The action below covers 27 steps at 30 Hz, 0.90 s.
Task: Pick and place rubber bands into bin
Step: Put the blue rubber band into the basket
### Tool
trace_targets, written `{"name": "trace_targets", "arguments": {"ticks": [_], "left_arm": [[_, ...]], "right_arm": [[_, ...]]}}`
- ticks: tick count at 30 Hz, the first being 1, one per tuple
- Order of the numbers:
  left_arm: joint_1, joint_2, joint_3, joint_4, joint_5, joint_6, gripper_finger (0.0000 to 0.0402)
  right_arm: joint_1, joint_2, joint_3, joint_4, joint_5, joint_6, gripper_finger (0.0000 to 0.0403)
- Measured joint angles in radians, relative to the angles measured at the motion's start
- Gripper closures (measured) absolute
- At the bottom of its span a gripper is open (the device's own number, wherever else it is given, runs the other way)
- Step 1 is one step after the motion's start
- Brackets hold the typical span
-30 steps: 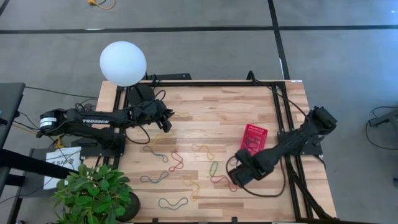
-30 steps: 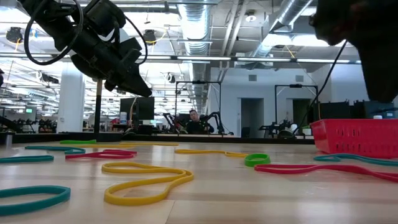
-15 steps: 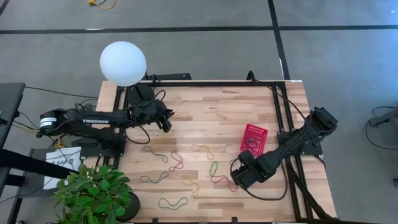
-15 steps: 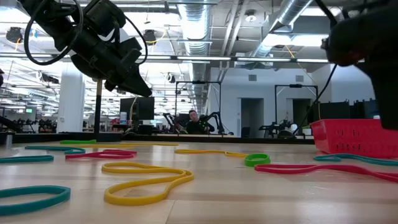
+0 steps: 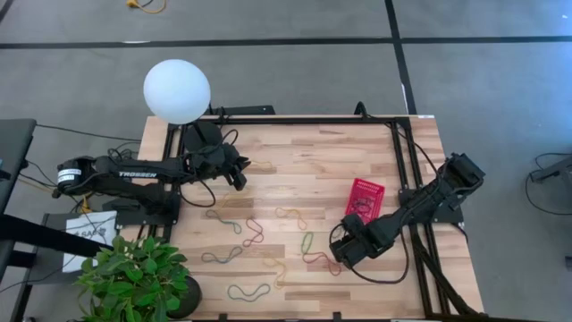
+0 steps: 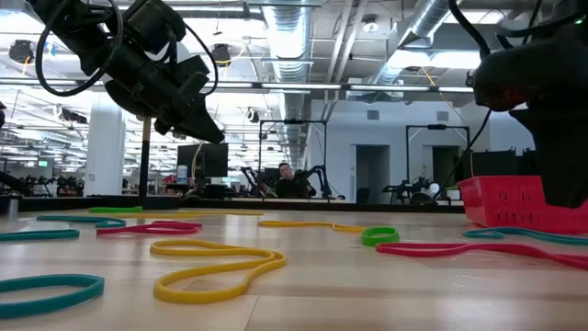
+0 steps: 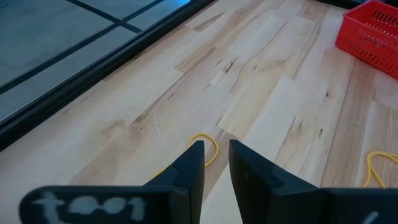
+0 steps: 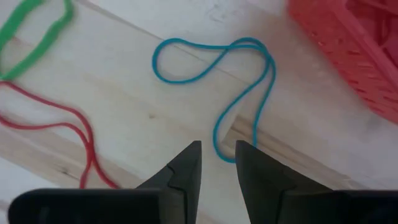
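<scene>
Bluish rubber band lying slack in a pinched figure-eight on the wooden surface, just beside the red bin, directly ahead of the right gripper. Fingers narrowly parted, nothing between them, hovering low over the near tail of the loop. Red band and green band close by on the side away from the bin, apart from the blue one. Bin itself already showing some band-like shapes inside, hard to make out.

Further out, more bands scattered across the middle and near part of the surface: a yellow loop, a red one, teal ones at the near edge, a small green ring.

Likely handling: very light, soft and floppy, no stiffness to push against, lying almost flat, so little height for fingers to catch. Best hold probably at the narrow waist where the two strands run close together, both pinched at once; a single strand apt to slip out or snap sideways. Risk of dragging the neighbouring red band along if the approach drifts.

Left gripper waiting at the far left part of the surface near the lamp base, fingers slightly parted and holding nothing, a yellow band below them. White globe lamp and potted plant at the left edge.
</scene>
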Motion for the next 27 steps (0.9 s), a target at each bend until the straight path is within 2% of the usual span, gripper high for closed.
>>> {"name": "trace_targets", "arguments": {"ticks": [6,10,19,23,27], "left_arm": [[0.0,0.0,0.0,0.0,0.0,0.0,0.0338],[0.0,0.0,0.0,0.0,0.0,0.0,0.0338],[0.0,0.0,0.0,0.003,0.0,-0.002,0.0338],[0.0,0.0,0.0,0.003,0.001,-0.005,0.0338],[0.0,0.0,0.0,0.003,0.001,-0.005,0.0338]], "right_arm": [[0.001,0.043,0.001,0.011,-0.008,0.004,0.031],[-0.002,0.108,0.004,0.019,-0.072,-0.045,0.031],[-0.006,0.126,0.006,0.01,-0.076,-0.078,0.0312],[-0.006,0.126,0.006,0.017,-0.077,-0.079,0.0338],[-0.006,0.127,0.005,0.025,-0.069,-0.081,0.0391]]}}
